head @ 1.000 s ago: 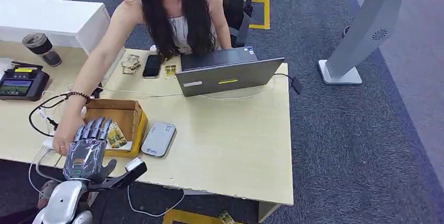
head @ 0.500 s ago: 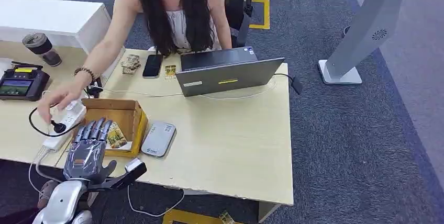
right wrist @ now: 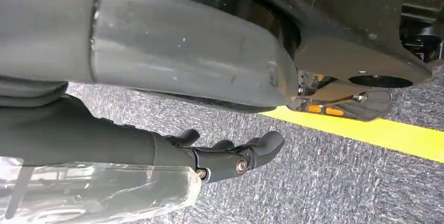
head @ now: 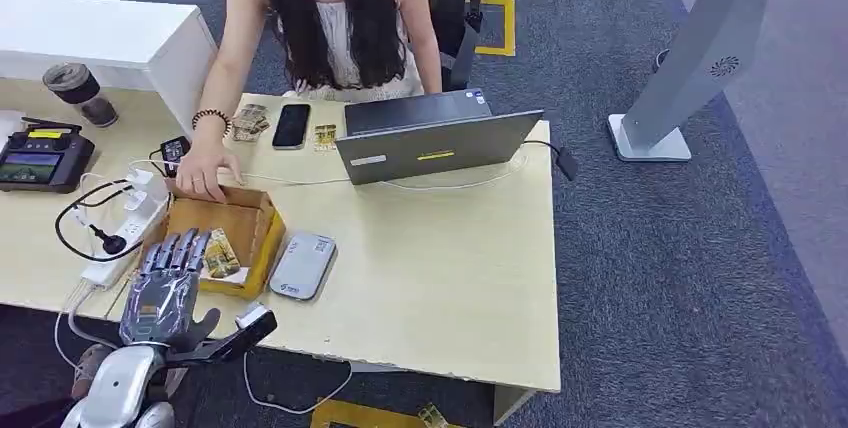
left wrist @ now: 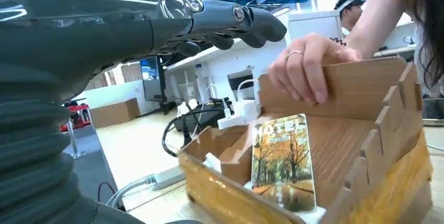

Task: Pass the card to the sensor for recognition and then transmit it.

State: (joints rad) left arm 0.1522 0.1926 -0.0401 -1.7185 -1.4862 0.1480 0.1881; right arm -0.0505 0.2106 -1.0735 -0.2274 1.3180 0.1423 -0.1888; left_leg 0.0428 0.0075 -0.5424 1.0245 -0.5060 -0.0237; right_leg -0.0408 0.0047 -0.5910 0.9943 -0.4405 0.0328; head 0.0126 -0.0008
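A card with an autumn-trees picture (head: 222,255) leans inside a wooden box (head: 250,210) near the table's front left. In the left wrist view the card (left wrist: 282,161) stands against the box's near wall (left wrist: 335,93). My left hand (head: 165,283) hovers flat over the box's near left edge, fingers (left wrist: 230,20) stretched out and holding nothing, just short of the card. The sensor, a flat grey-white device (head: 303,265), lies to the right of the box. My right hand (right wrist: 235,156) hangs over the carpet floor with loosely extended fingers and holds nothing.
A person sits across the table, one hand (head: 205,173) resting on the box's far rim (left wrist: 309,67). Behind stand a laptop (head: 435,138), a phone (head: 291,125) and loose cards (head: 248,120). A power strip with cables (head: 125,233), a controller (head: 40,158) and a cup (head: 78,93) lie left.
The person's hand has left the power strip at the left and come to the box's far rim. The box now lies slightly shifted. My left hand has barely moved.
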